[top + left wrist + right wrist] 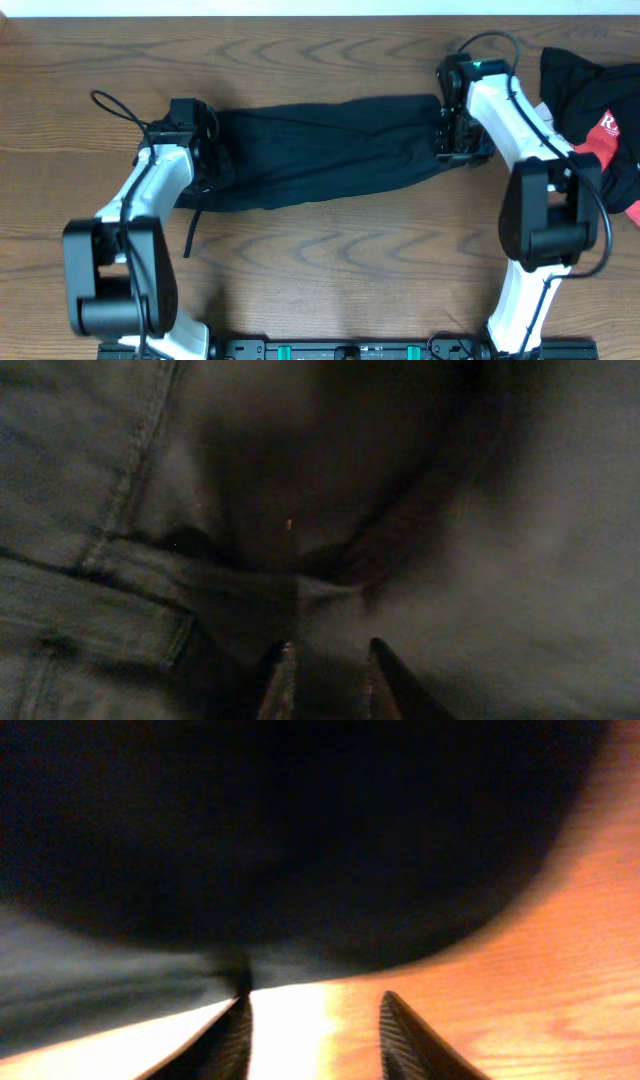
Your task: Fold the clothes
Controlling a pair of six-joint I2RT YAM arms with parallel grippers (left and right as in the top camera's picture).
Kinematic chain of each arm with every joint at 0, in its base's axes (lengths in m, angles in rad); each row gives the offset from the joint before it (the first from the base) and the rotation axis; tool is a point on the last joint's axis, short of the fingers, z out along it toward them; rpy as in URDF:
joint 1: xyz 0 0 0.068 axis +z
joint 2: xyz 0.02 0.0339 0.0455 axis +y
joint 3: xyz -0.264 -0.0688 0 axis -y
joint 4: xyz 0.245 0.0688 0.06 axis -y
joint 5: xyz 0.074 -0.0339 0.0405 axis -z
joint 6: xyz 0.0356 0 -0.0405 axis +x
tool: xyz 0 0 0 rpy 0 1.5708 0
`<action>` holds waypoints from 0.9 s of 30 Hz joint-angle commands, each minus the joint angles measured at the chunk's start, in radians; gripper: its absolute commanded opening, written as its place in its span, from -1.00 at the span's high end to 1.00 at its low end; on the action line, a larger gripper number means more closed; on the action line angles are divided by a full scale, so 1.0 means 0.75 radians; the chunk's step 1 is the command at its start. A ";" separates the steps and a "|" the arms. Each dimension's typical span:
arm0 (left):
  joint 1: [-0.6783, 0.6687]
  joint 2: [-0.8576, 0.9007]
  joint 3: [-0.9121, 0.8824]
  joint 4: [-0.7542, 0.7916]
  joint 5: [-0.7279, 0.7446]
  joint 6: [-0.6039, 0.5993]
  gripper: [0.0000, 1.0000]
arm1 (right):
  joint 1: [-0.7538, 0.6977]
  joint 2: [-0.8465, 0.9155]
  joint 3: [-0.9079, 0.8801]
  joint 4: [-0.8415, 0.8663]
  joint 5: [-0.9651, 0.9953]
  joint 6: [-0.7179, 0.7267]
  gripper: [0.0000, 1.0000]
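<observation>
The clothes (pixel 320 150), a plain black garment, lie stretched in a long band across the wooden table (pixel 330 260). A thin black cord (pixel 190 235) trails from the left end. My left gripper (pixel 205 150) is down on that left end. In the left wrist view its fingers (pixel 285 680) stand a little apart over dim seamed black fabric (pixel 120 490), gripper (pixel 330 644) open. My right gripper (pixel 455 135) is at the garment's right end. In the right wrist view it (pixel 314 996) is open with bare table between the fingers, and the black cloth (pixel 280 840) lies just ahead, at the left fingertip.
A black-and-red garment with white lettering (pixel 595 110) lies bunched at the back right, close behind the right arm. The table's far edge (pixel 300 14) runs well beyond both grippers. Bare wood shows in front of the garment.
</observation>
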 commanded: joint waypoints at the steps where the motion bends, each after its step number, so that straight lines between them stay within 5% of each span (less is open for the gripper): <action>1: -0.002 -0.142 0.025 -0.010 -0.015 0.011 0.22 | 0.004 -0.148 0.070 -0.002 -0.026 0.013 -0.68; 2: -0.002 -0.177 0.025 -0.015 -0.015 0.023 0.13 | 0.001 -0.175 0.074 0.001 -0.031 0.013 -0.98; 6: -0.002 -0.308 0.025 -0.035 -0.016 0.068 -0.39 | -0.024 -0.268 0.074 0.008 -0.031 0.013 -0.99; 14: -0.002 -0.332 0.023 -0.048 -0.062 0.068 -0.97 | -0.099 -0.260 0.035 0.099 -0.036 -0.067 -0.99; 27: -0.002 -0.304 -0.016 -0.072 -0.095 0.067 -0.96 | -0.342 -0.124 0.002 0.223 -0.536 -0.410 -0.98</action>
